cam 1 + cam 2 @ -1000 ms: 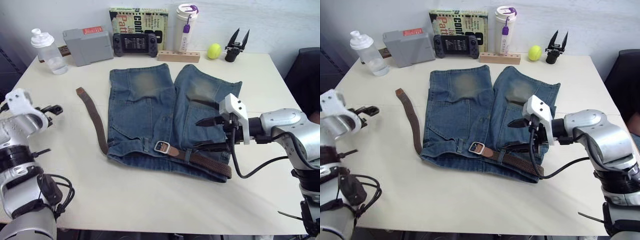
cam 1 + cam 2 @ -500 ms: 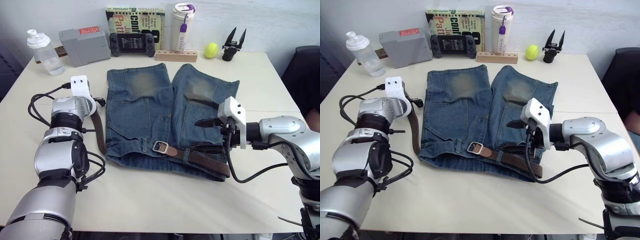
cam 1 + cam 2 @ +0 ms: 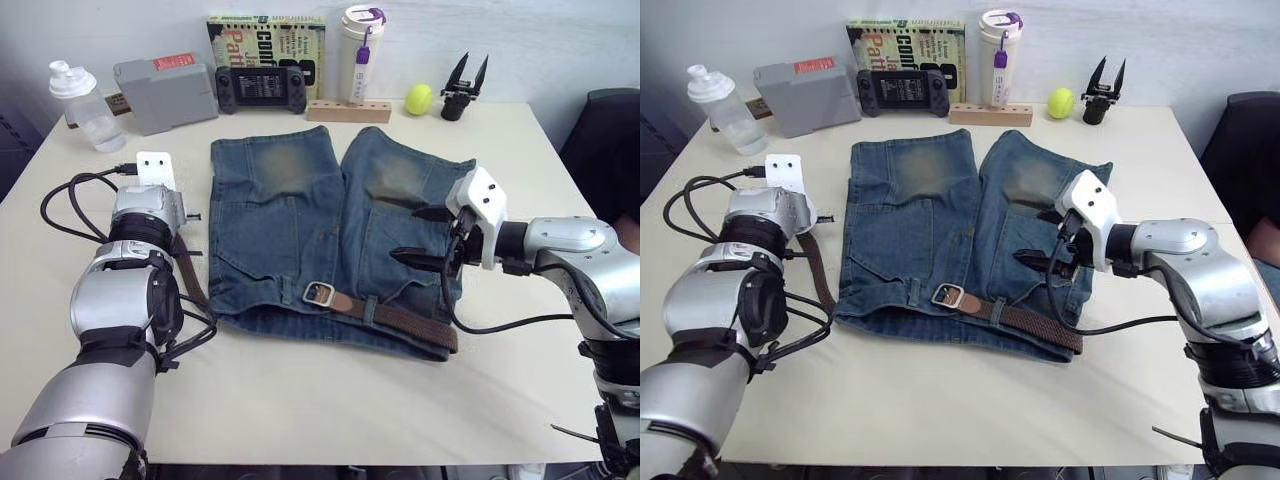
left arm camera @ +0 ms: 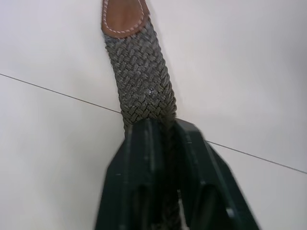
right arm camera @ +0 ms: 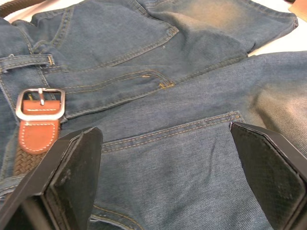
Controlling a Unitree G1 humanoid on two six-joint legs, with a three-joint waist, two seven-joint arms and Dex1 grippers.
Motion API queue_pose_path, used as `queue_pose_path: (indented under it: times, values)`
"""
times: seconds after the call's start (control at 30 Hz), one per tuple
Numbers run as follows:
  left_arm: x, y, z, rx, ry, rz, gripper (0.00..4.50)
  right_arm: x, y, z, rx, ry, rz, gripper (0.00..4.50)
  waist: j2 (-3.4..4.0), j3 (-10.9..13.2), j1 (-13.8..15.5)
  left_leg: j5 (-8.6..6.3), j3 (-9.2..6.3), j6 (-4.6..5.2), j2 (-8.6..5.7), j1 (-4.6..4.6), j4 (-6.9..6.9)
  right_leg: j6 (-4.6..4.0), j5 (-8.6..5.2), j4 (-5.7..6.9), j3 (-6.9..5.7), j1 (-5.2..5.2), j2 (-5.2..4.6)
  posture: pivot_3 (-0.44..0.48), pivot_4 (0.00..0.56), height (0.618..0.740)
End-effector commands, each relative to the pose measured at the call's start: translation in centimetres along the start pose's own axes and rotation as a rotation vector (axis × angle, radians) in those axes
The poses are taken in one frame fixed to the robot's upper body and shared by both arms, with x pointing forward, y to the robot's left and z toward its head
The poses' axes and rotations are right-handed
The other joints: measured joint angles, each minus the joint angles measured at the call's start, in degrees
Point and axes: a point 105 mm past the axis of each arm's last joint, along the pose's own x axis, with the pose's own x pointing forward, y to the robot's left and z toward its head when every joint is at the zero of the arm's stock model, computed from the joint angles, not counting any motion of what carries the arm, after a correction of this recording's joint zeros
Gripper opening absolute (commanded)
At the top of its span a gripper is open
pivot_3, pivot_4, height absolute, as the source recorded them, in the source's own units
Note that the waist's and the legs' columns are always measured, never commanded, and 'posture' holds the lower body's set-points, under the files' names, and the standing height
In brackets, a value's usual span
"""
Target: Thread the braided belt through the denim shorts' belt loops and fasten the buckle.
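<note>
Denim shorts (image 3: pixel 320 240) lie flat beneath the wide-open right gripper (image 3: pixel 425 236), waistband nearest the robot. The braided belt (image 3: pixel 400 322) crosses that waistband below the right gripper, and its free end runs out to the left gripper (image 4: pixel 165 139), clamped on the weave. The buckle (image 5: pixel 40 103) rests beside the right fingertips. Advisable: keep the strap flat and draw it toward the buckle.

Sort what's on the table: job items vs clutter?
Job: braided belt, held by left gripper; buckle; denim shorts; right gripper, open above them.

Clutter: shaker bottle, grey box, game controller, book, tumbler, tennis ball, spare gripper.
</note>
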Motion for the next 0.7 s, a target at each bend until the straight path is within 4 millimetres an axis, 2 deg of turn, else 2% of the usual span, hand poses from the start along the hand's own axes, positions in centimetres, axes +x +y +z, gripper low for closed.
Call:
queue_pose_path:
  times: [0.03, 0.1, 0.13, 0.17, 0.23, 0.33, 0.47, 0.57, 0.7]
  values:
    - [-0.3, 1.4, 1.5, -0.034, -0.058, 0.053, 0.04, -0.1, -0.5, 1.2, -0.049, -0.033, -0.018, 4.50, 0.00, 0.00, 0.00, 0.00, 0.00, 0.00, 0.00, 0.00, 0.00, 0.00, 0.00, 0.00, 0.00, 0.00, 0.00, 0.000, 0.150, 0.713]
    - [-0.9, 1.9, 4.2, 0.032, -0.234, 0.078, 0.04, -0.1, -0.5, 1.3, -0.052, -0.035, -0.015, 4.50, 0.00, 0.00, 0.00, 0.00, 0.01, 0.00, 0.00, 0.00, 0.01, 0.00, 0.00, 0.01, 0.01, -0.01, 0.00, 0.000, 0.150, 0.713]
    - [-1.7, 1.3, 6.1, 0.120, -0.373, 0.051, 0.04, -0.1, -0.4, 1.3, -0.054, -0.037, -0.013, 4.50, 0.00, 0.00, 0.00, 0.00, 0.01, 0.00, 0.00, 0.00, 0.01, 0.00, 0.00, 0.01, 0.01, -0.01, 0.00, 0.000, 0.150, 0.713]
    - [-2.9, -0.4, 7.8, 0.192, -0.520, -0.061, 0.04, -0.2, -0.4, 1.4, -0.056, -0.038, -0.009, 4.50, -0.01, 0.00, 0.04, 0.00, 0.01, 0.00, 0.00, 0.00, 0.00, 0.00, 0.00, 0.01, 0.02, -0.02, 0.00, 0.000, 0.150, 0.713]
    - [-4.7, -2.7, 8.7, 0.261, -0.651, -0.253, 0.04, -0.3, -0.3, 1.5, -0.060, -0.039, -0.005, 4.50, -0.02, 0.02, 0.17, -0.01, 0.04, -0.03, 0.00, -0.03, -0.01, 0.00, 0.00, 0.03, 0.04, -0.06, 0.02, 0.000, 0.150, 0.713]
    - [-6.8, -3.7, 8.4, 0.365, -0.729, -0.396, 0.04, -0.5, -0.4, 1.5, -0.065, -0.036, -0.006, 4.50, -0.02, 0.02, 0.33, -0.01, 0.07, -0.08, 0.01, -0.14, 0.07, -0.01, 0.01, -0.03, 0.06, -0.10, 0.19, 0.000, 0.150, 0.713]
    - [-11.6, -6.3, 7.1, 0.501, -0.884, -0.696, 0.04, -0.6, -0.6, 1.6, -0.085, -0.038, -0.014, 4.50, -0.02, 0.02, 0.10, -0.04, 0.11, -0.03, -0.01, -0.14, 0.08, -0.01, 0.01, -0.05, 0.14, -0.09, 0.11, 0.000, 0.150, 0.713]
    - [-14.7, -7.8, 4.8, 0.657, -0.983, -0.893, 0.04, -0.3, -0.9, 3.0, -0.205, -0.091, -0.046, 4.50, -0.01, 0.02, 0.17, -0.03, 0.10, -0.03, 0.06, -0.14, 0.10, -0.01, 0.01, -0.04, 0.12, -0.09, 0.12, 0.000, 0.150, 0.713]
    - [-16.9, -8.5, 0.9, 0.797, -0.950, -1.169, 0.04, 0.2, -1.3, 3.2, -0.554, 0.012, -0.088, 4.50, 0.04, 0.04, -0.04, -0.03, 0.21, -0.03, 0.13, -0.06, 0.08, -0.01, 0.01, -0.01, 0.19, -0.10, 0.13, 0.000, 0.150, 0.713]
